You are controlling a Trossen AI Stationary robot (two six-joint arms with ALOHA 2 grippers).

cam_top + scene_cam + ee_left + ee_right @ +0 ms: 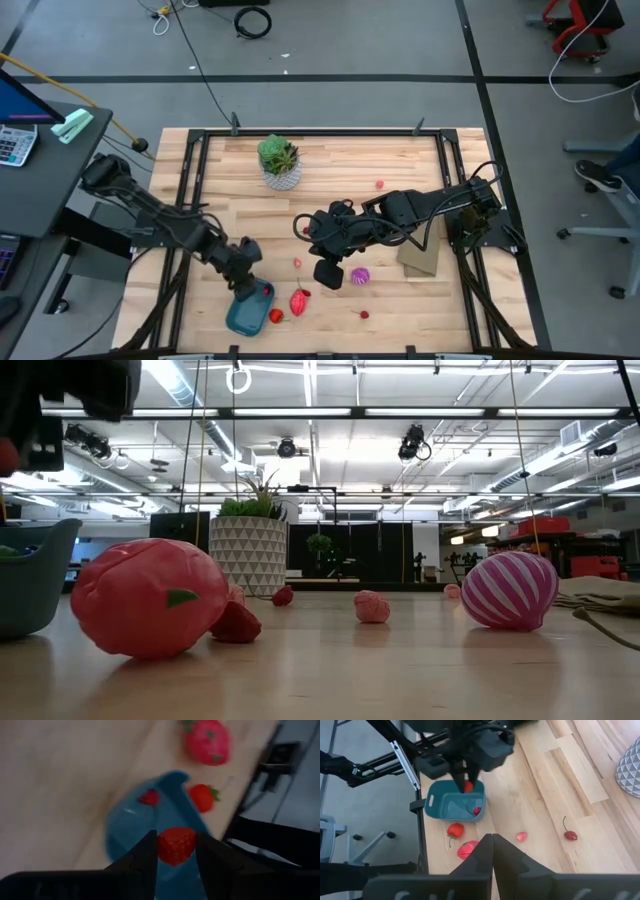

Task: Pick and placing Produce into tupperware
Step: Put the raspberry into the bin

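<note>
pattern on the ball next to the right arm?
Purple-pink with white stripes running pole to pole: the ribbed ball. Clearest in the low view.

Wooden worktop [330,180] carries a green plant in a white patterned pot [279,163] and a folded tan cloth [420,258].

There are two robot arms, and each has one gripper: the left gripper [175,856] and the right gripper [492,842]. There is one wooden table [330,165], one blue tray [240,320], one plant in a white pot [279,163] and one folded tan cloth [421,260]. There is one purple striped ball [359,275] and one big pink-red piece [299,301]. At least eight small red pieces can be counted: one pinched piece [176,845] in the left gripper, one in the tray [477,811], one beside the tray [276,316], and at least five more [380,184] [306,230] [298,263] [364,314] lying loose on the table.
</note>
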